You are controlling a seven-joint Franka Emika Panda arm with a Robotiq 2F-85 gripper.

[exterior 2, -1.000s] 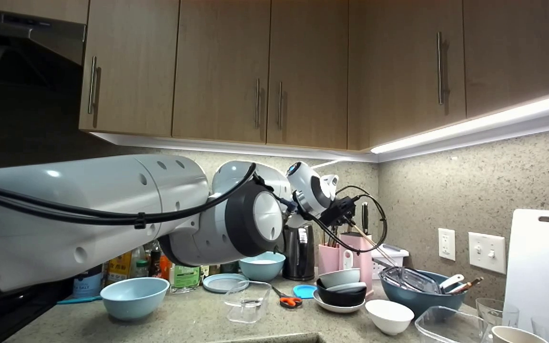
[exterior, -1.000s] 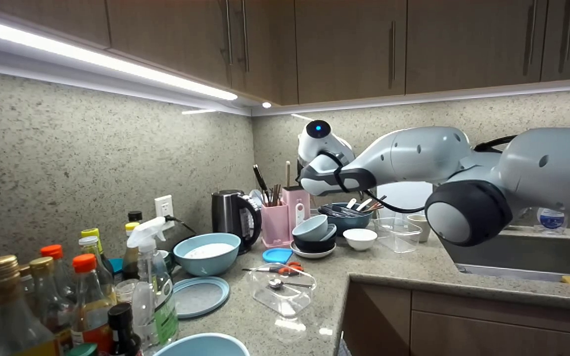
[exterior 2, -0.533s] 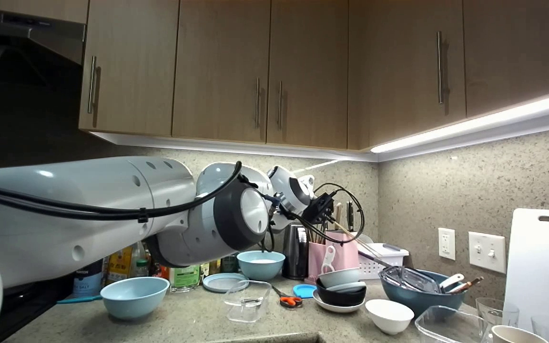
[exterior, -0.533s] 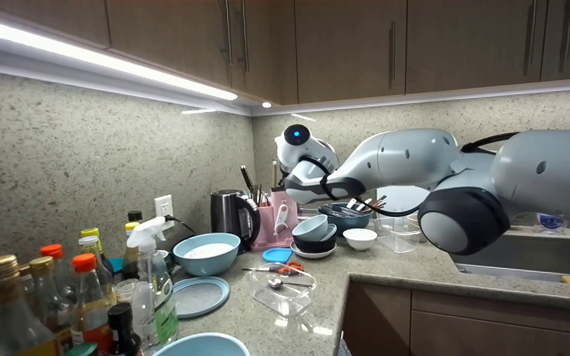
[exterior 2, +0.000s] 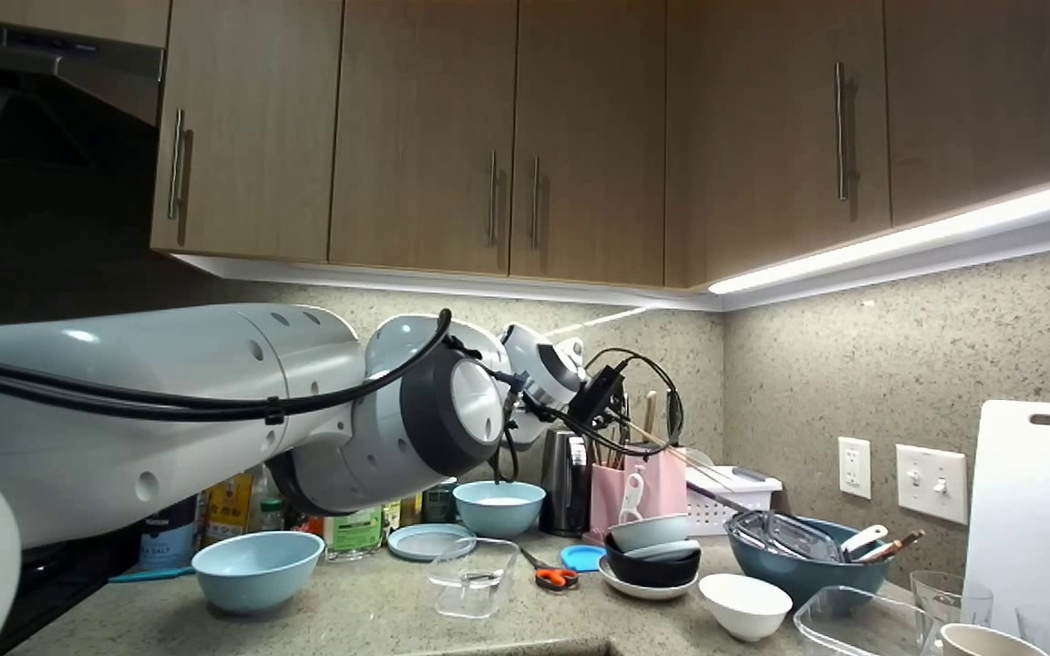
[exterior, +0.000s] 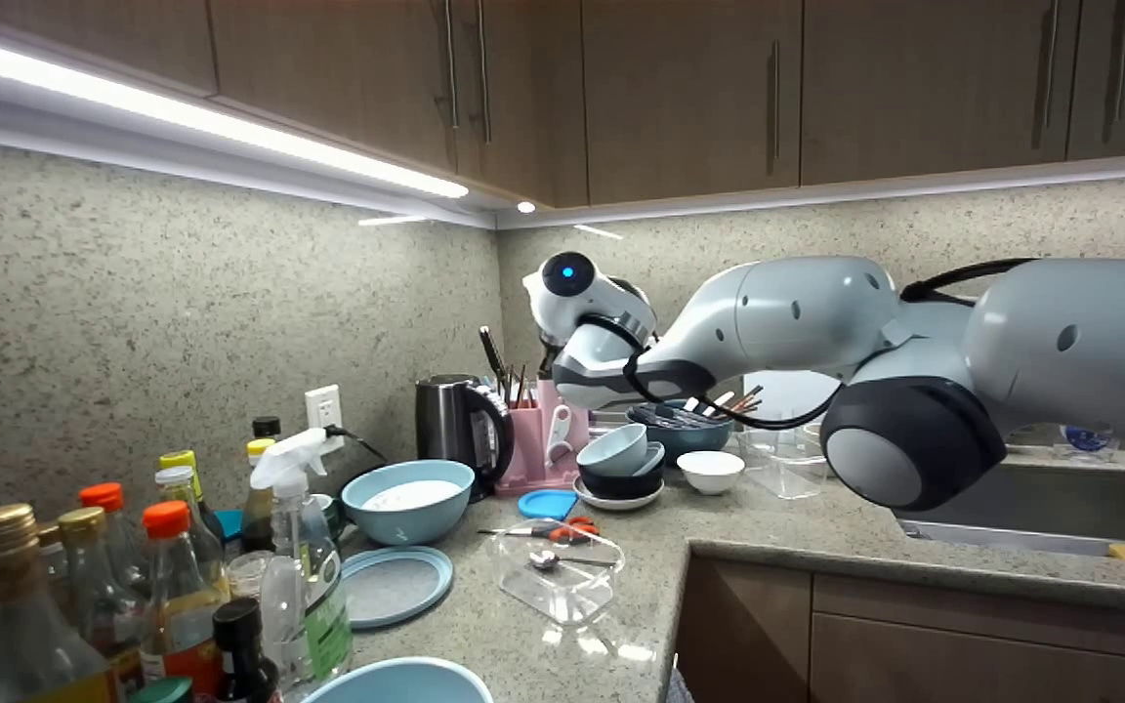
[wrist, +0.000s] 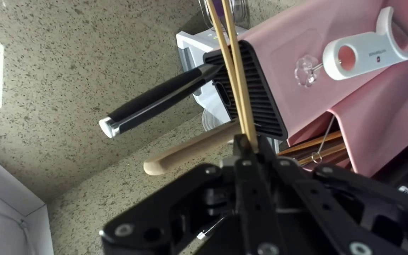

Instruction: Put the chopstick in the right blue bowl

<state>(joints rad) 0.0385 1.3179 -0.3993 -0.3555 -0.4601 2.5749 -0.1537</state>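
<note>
Two thin wooden chopsticks (wrist: 239,74) lie side by side in the wrist view. My gripper (wrist: 253,143) is shut on them at one end, and they stick out past the fingertips. In an exterior view my gripper (exterior 2: 612,417) is beside the pink knife block, with the chopsticks pointing down toward the wall corner. The right blue bowl (exterior 2: 499,510), light blue with a pale inside, stands by the black kettle, left of and below the gripper; it also shows in an exterior view (exterior: 408,517). The gripper is mostly hidden behind the arm there.
The pink knife block (wrist: 296,60) with a black knife handle (wrist: 158,101) and wooden handle (wrist: 193,147) stands close to the gripper. A black kettle (exterior 2: 571,483) stands between block and bowl. Another light-blue bowl (exterior 2: 258,569) is at the left. Stacked bowls (exterior 2: 653,565) stand in front.
The arm and gripper have moved left in both exterior views, the gripper also slightly up, carrying the chopsticks. The pink block and holder have shifted left toward the kettle, and the hanging white peeler-like tool has swung.
</note>
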